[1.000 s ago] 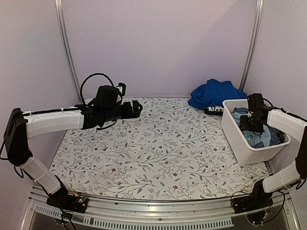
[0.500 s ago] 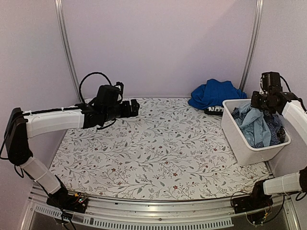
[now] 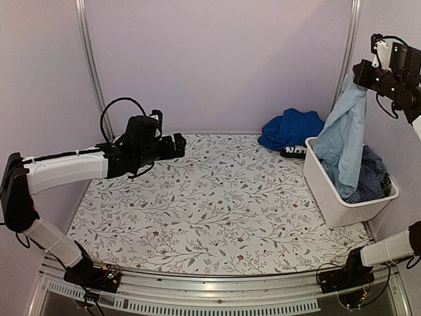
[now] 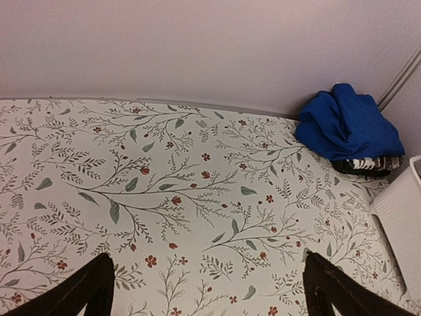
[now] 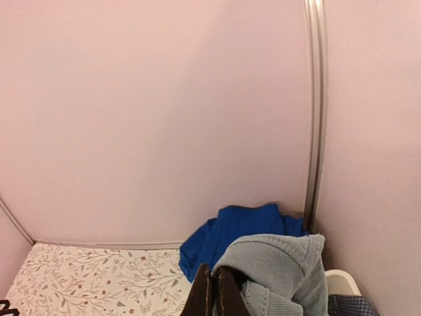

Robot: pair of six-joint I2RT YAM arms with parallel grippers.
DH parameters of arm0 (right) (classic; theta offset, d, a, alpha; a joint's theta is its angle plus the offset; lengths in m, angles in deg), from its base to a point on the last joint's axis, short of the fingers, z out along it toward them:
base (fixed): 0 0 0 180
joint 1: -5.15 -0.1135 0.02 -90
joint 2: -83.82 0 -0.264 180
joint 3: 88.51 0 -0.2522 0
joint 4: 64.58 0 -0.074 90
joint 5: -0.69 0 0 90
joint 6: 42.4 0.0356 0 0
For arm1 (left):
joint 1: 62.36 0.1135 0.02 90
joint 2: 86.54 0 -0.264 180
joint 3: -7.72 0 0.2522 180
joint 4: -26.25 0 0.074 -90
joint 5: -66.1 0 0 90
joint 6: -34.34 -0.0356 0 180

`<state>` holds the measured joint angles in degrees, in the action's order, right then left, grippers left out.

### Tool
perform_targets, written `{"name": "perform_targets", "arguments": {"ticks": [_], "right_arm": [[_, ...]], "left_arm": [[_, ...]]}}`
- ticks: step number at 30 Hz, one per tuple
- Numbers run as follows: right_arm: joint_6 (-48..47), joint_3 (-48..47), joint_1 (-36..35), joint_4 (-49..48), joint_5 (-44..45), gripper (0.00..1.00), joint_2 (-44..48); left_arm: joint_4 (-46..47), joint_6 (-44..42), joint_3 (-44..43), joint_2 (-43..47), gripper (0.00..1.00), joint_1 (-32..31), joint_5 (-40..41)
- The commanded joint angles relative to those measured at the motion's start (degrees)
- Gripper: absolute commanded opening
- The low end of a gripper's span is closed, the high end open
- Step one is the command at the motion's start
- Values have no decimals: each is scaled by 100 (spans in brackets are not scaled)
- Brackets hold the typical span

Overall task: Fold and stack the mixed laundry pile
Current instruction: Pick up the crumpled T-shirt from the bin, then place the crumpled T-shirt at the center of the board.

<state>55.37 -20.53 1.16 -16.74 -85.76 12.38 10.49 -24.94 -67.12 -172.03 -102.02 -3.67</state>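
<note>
My right gripper [image 3: 360,74] is high at the right, shut on the ribbed edge of the large pale blue garment [image 3: 342,138], which hangs down into the white tub [image 3: 332,205]. In the right wrist view the shut fingertips [image 5: 214,289] pinch that pale blue cloth [image 5: 283,266]. The dark blue small-check garment [image 3: 372,175] lies in the tub. A royal blue garment [image 3: 293,128] sits bunched at the back wall on top of a black one with white lettering. My left gripper [image 3: 179,144] hovers open over the table cover's back left, with nothing between its fingers [image 4: 92,283].
The leaf-and-flower table cover [image 3: 217,197] spreads flat across the table. The tub stands at its right edge. Metal posts [image 3: 92,66] run up the back wall at both corners. The right wall is close beside the raised right arm.
My right gripper shut on the pale blue garment inside the tub and rose high, pulling the cloth up. The left arm drew back slightly to the left.
</note>
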Motion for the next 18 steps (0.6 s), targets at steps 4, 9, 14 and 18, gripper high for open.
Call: {"name": "perform_targets", "arguments": {"ticks": [4, 9, 14, 18], "right_arm": [[129, -1811, -1242, -658, -1557, 0, -939], [-56, -3234, -2500, -634, -1624, 0, -2029], [-149, -4127, -3538, -875, -1916, 0, -3112], [45, -4197, -3858, -1314, -2419, 0, -3502]], "left_arm": [[103, 128, 168, 285, 100, 77, 276], [45, 250, 282, 502, 100, 208, 319], [-50, 495, 498, 880, 100, 402, 390], [33, 711, 828, 1317, 100, 625, 370]]}}
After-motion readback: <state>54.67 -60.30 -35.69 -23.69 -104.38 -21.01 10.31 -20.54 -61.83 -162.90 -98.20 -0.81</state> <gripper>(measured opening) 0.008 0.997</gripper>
